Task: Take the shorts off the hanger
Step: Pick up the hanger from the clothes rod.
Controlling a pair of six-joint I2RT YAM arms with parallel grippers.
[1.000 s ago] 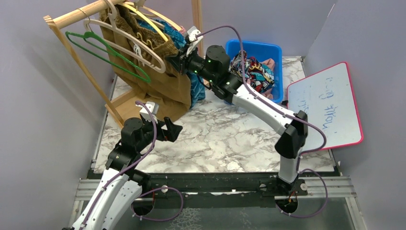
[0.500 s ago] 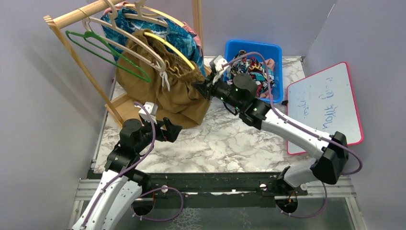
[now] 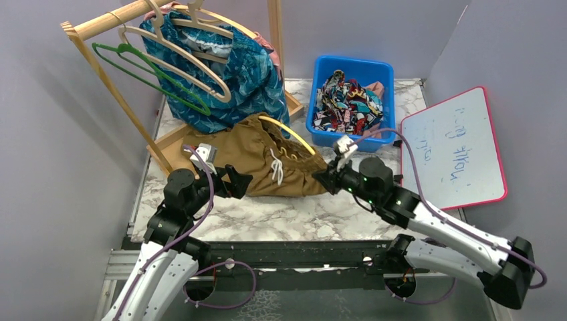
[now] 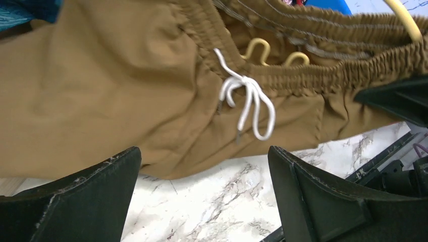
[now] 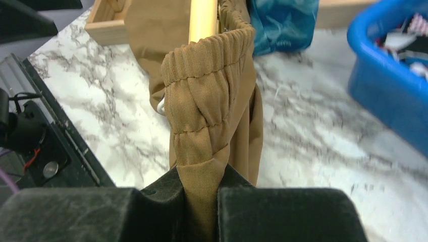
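Pinched tight on the waistband, the right gripper had dragged the olive-brown fabric drawstring shorts toward 5 o'clock; their thin yellow hanger stayed inside; the left gripper gaped empty

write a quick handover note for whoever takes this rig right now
Right gripper: shut on the olive-brown shorts at the waistband.
Left gripper: open, empty, beside those shorts.
Olive-brown shorts are held above the marble table, off the wooden rack, yellow hanger inside the waistband.
Done: comic-print shorts in the blue bin.
Left: pull out the yellow hanger; teal shorts hang on the rack.
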